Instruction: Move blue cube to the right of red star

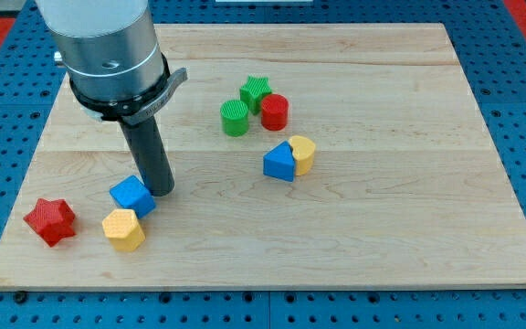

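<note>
The blue cube lies at the board's lower left. The red star lies to its left, near the board's left edge, apart from it. A yellow block sits just below the blue cube, touching it. My tip stands on the board right beside the blue cube's right side, touching or almost touching it.
A green star, a green cylinder and a red cylinder cluster at upper centre. A blue triangular block touches a yellow block mid-board. The wooden board ends at all four sides over a blue pegboard.
</note>
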Controlling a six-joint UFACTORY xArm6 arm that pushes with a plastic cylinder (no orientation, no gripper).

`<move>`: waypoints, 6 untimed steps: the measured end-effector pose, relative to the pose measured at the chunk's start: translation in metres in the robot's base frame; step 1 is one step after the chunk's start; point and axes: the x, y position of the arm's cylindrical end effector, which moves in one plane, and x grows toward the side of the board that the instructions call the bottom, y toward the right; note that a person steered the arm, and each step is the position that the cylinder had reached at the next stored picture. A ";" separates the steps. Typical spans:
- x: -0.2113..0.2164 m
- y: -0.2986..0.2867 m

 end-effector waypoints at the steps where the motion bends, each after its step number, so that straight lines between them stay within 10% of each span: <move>1: 0.000 0.030; 6: 0.000 -0.017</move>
